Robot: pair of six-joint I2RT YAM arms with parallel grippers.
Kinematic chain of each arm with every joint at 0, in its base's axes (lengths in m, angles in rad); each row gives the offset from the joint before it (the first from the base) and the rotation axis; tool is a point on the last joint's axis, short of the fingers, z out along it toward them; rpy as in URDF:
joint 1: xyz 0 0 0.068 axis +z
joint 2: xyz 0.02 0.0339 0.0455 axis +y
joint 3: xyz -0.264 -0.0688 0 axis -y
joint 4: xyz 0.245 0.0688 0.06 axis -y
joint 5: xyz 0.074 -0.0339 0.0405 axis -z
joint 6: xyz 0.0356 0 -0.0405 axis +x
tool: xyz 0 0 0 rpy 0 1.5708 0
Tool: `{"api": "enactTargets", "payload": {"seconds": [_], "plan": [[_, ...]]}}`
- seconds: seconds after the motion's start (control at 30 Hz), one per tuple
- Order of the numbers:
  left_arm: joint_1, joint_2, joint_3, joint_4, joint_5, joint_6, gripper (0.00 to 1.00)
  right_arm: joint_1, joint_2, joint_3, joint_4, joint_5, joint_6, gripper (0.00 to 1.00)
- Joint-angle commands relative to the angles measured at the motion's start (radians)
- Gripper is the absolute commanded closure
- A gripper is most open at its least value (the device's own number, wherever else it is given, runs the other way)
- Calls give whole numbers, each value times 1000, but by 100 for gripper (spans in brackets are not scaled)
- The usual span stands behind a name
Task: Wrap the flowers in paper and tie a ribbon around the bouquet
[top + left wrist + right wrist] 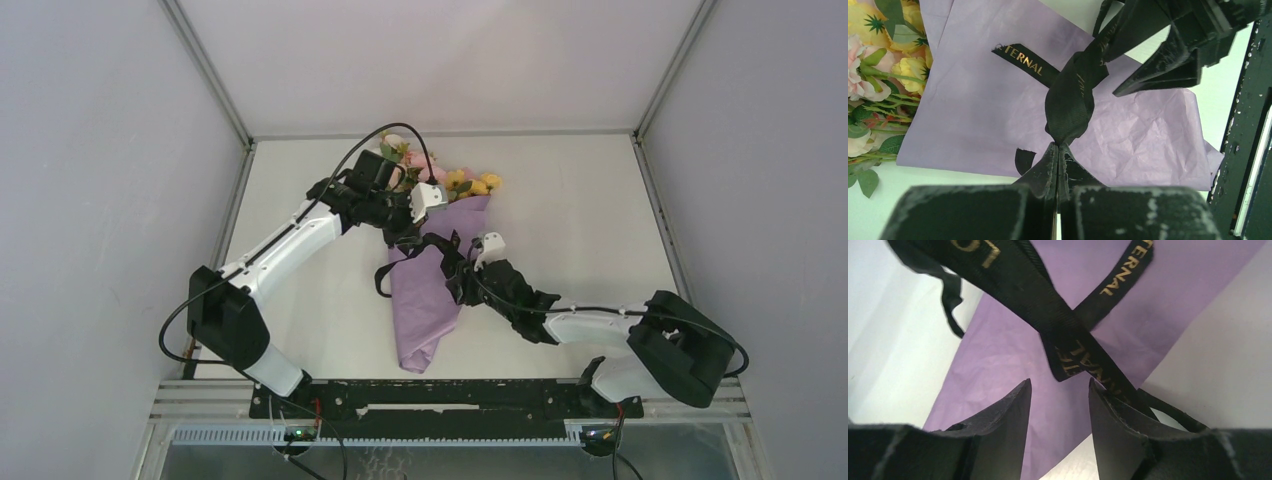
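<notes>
Step in hand: tying. The wrap looks done. The bouquet [428, 315] lies on the bench [580, 200], pointed end toward the arm bases and flowers [470, 183] at the far end. The lilac paper [988, 110] is closed round the stalks.

The ribbon [1070, 100] crosses over itself on top of the paper at mid-cone, and one short printed tail lies flat on the sheet. By my reading, no knot is cinched yet.

Your left gripper [1058, 146] has its jaws pressed together, clamped on the ribbon just below the crossing. Your right gripper [1060, 390] has its jaws apart, with paper showing through the gap, and it holds nothing. A strand runs along the outer side of one of its fingers. The wrist view does not settle whether the strand rests on that finger or only passes above it.

Next move, as judged: hold the left clamp firm and set the right jaws on the free strand close to the crossing. Close them, then draw the two ends apart without dragging the cone.
</notes>
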Motion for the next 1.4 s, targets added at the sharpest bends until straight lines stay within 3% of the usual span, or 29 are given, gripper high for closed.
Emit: {"api": "enactTargets", "payload": {"seconds": [0.0, 0.53, 0.6, 0.7, 0.87, 0.93, 1.07, 1.1, 1.23, 1.37], "plan": [[-6, -2, -12, 24, 11, -14, 100, -36, 45, 22, 89, 67, -4, 45], [-6, 40, 1, 31, 3, -21, 100, -137, 230, 125, 244, -40, 45, 45], [-6, 41, -4, 35, -6, -19, 100, -156, 259, 149, 232, -56, 58, 60], [-5, 42, -11, 43, -52, -4, 100, -187, 267, 156, 198, -114, 77, 97], [3, 75, 10, 39, -169, 56, 100, -218, 219, 156, 68, -226, 40, 100], [3, 98, 21, 15, -187, 95, 90, -242, 227, 156, 42, -315, 33, 100], [9, 160, 78, -123, -198, 222, 56, -281, 266, 156, 37, -416, 28, 100], [16, 175, 93, -158, -206, 253, 52, -290, 273, 156, 36, -429, 28, 100], [82, 180, 128, -209, -211, 336, 46, -308, 285, 155, 30, -452, 24, 100], [105, 189, 98, -249, -185, 483, 31, -312, 287, 156, 34, -464, 15, 100]]}}
